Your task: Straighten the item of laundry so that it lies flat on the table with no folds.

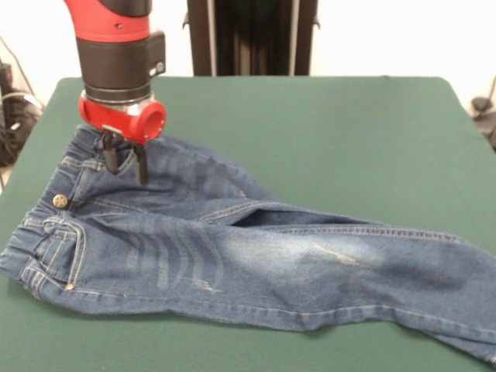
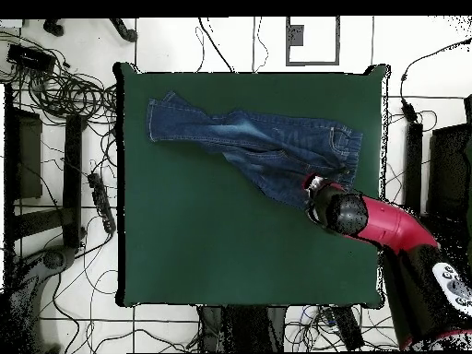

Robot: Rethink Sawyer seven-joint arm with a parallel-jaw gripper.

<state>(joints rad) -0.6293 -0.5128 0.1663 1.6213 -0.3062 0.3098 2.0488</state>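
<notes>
The blue denim jeans [image 1: 232, 256] lie on the dark green table [image 1: 325, 124], waistband at the left and legs running to the right edge. The front leg lies over the other leg, which shows only as a folded flap behind it. My gripper [image 1: 126, 169] hangs over the far corner of the waistband, its two black fingers a little apart, tips at or just above the denim, holding nothing that I can see. In the overhead view the jeans [image 2: 244, 138] lie along the table's [image 2: 212, 249] far side, and my gripper [image 2: 312, 189] is at their right end.
A black stand [image 1: 252, 37] stands behind the table's far edge. Cables [image 2: 64, 88] and equipment lie on the floor around the table. The red arm [image 2: 387, 226] reaches in over the table's right side in the overhead view.
</notes>
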